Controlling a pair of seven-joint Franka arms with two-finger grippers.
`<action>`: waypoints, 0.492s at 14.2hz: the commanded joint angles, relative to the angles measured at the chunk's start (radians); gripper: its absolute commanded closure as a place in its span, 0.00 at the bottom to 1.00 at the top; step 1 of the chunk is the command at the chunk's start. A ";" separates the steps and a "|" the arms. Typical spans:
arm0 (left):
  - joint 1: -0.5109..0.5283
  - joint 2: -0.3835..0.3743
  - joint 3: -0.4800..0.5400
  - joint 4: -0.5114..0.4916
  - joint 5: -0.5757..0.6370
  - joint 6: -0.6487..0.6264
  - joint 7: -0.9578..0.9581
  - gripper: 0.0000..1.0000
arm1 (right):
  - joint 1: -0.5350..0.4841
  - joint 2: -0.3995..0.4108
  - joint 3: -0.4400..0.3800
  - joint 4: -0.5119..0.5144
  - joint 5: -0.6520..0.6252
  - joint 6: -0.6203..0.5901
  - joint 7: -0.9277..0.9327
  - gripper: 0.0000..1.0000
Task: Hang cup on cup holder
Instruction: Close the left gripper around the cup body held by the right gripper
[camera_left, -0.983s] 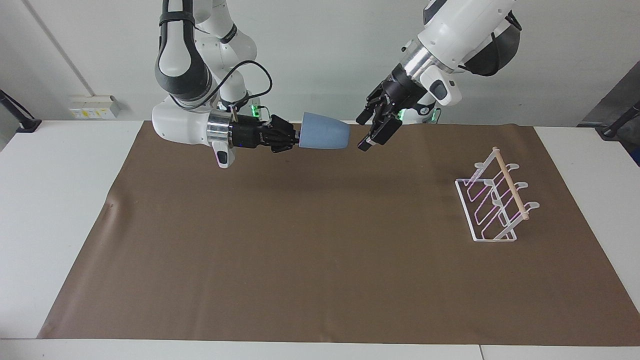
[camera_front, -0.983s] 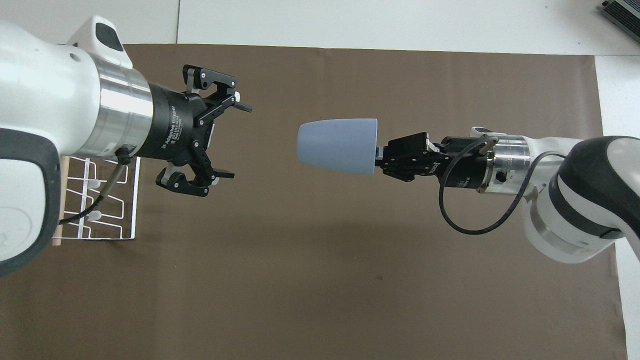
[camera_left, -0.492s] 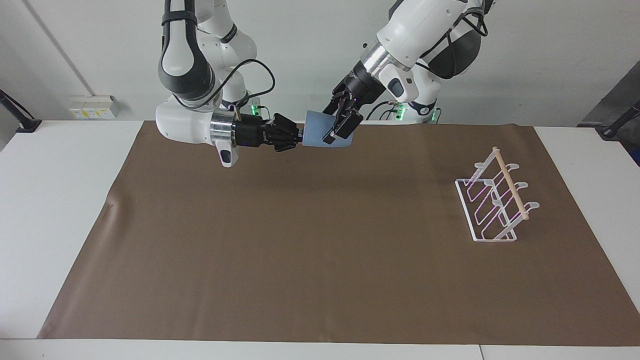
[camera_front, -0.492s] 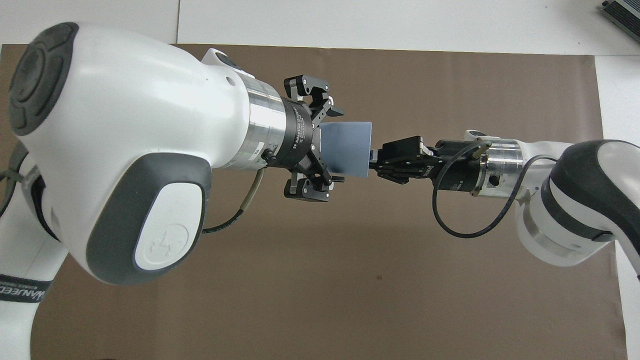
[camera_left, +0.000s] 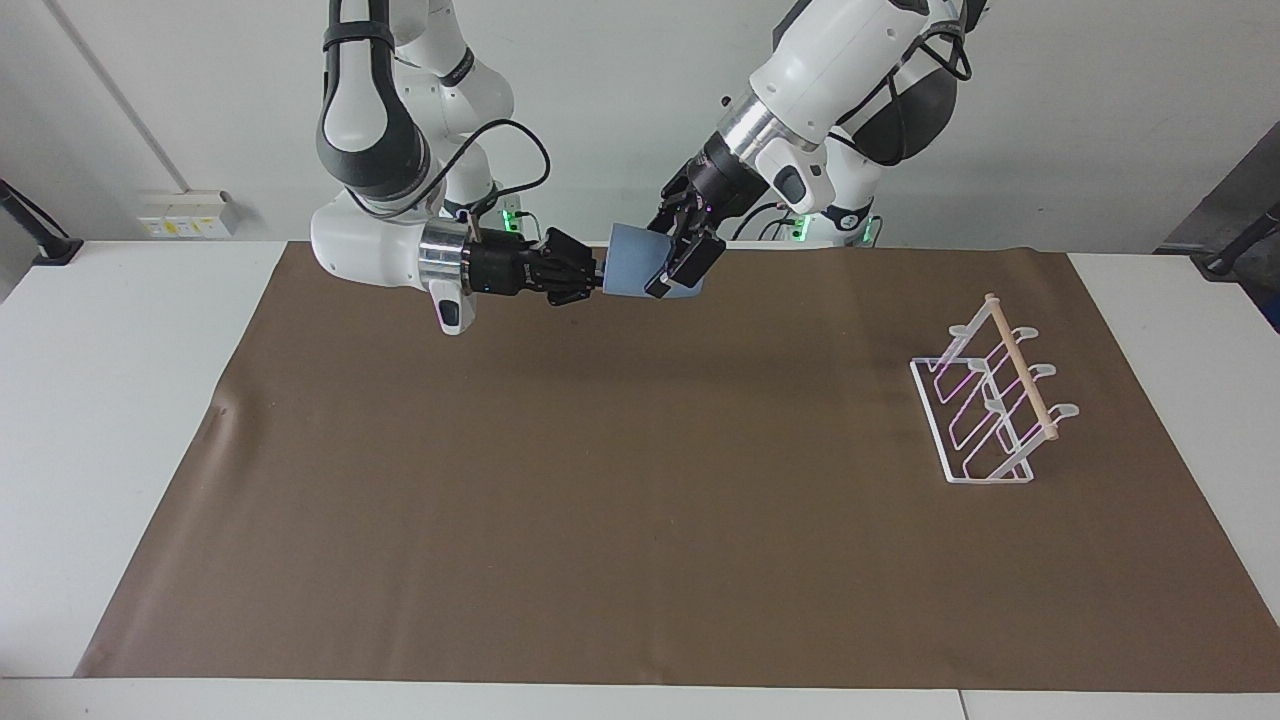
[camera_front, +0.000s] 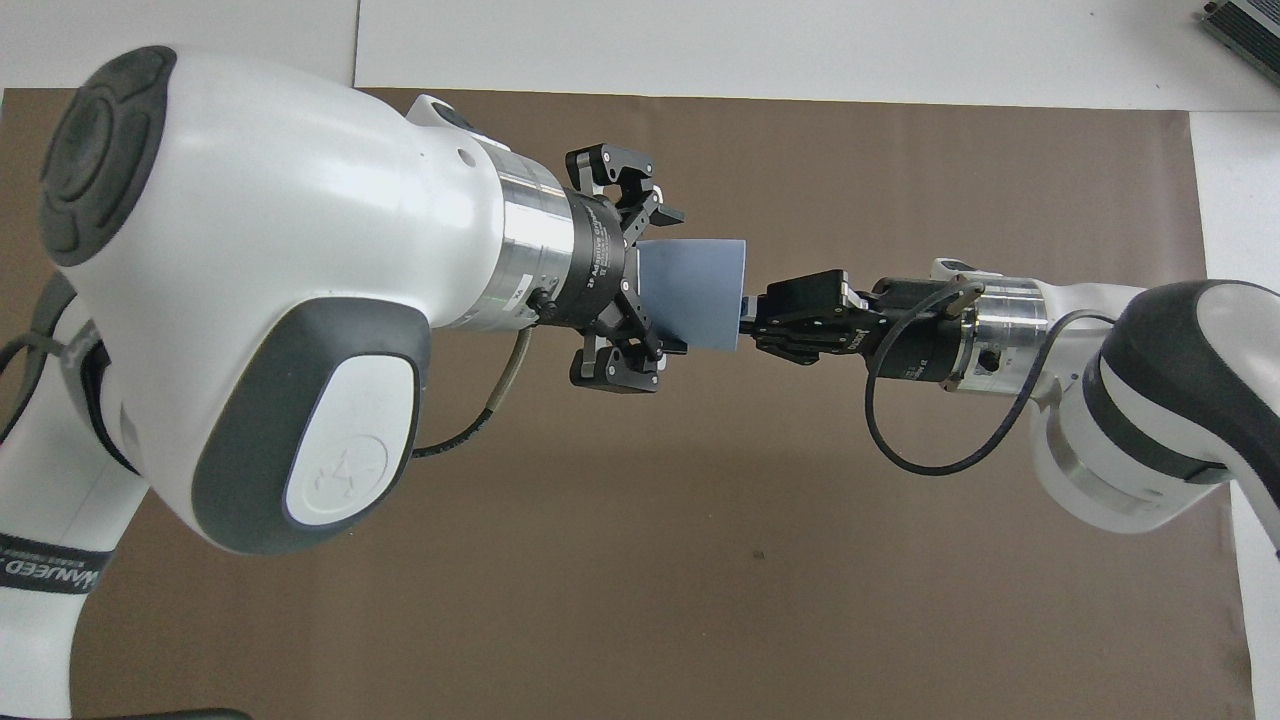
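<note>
The light-blue cup (camera_left: 630, 272) lies on its side in the air over the mat's edge nearest the robots. It also shows in the overhead view (camera_front: 700, 290). My right gripper (camera_left: 595, 277) (camera_front: 745, 322) is shut on the cup's rim at the wide end. My left gripper (camera_left: 678, 255) (camera_front: 678, 280) is open, with its fingers straddling the cup's narrow base end. The white cup holder (camera_left: 990, 400) with its wooden dowel stands on the mat toward the left arm's end, with nothing hung on it. In the overhead view my left arm hides it.
A brown mat (camera_left: 600, 500) covers most of the white table (camera_left: 110, 420). A device (camera_front: 1245, 25) lies at the table's corner farthest from the robots, at the right arm's end.
My left gripper swung in from beside the cup and now has its open fingers around the cup's base end. In the last half second it settled slightly. My right gripper keeps holding the cup still.
</note>
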 joint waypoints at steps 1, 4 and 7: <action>-0.009 -0.007 0.008 -0.015 0.036 0.004 -0.053 0.57 | 0.003 -0.029 0.003 -0.034 0.042 0.016 -0.047 1.00; -0.011 -0.014 0.006 -0.017 0.063 0.004 -0.050 1.00 | 0.003 -0.031 0.001 -0.034 0.060 0.014 -0.058 1.00; -0.003 -0.023 0.008 -0.015 0.063 0.001 -0.046 1.00 | 0.003 -0.029 0.001 -0.034 0.062 0.011 -0.058 1.00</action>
